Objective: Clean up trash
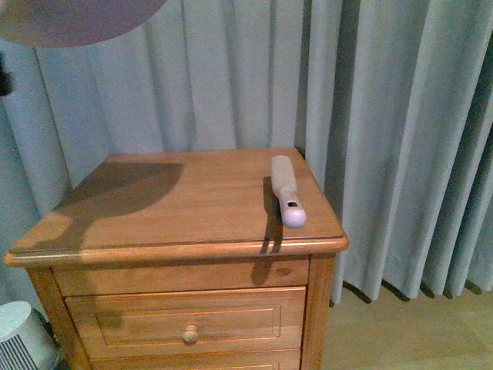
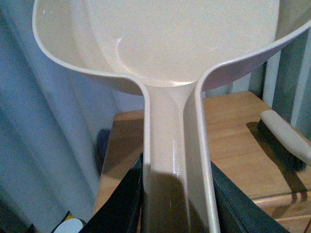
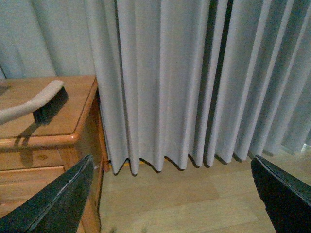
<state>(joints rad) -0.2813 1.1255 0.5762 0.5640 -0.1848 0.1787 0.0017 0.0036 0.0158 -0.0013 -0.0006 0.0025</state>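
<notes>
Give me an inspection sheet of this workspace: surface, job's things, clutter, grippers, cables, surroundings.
Surface: wooden nightstand top, bare except for one brush.
Job's things: crumpled white trash wad, nothing seen in any view; pale pink plastic dustpan held up off the surface; pale-handled dark-bristled hand brush lying near the top's right edge.
Clutter: nothing seen.
Grippers: left gripper shut on the dustpan's handle; right gripper open, empty, over the floor beside the nightstand.
Cables: nothing seen.
Surroundings: grey pleated curtains, wooden floor, white ribbed cylinder left of the nightstand.
</notes>
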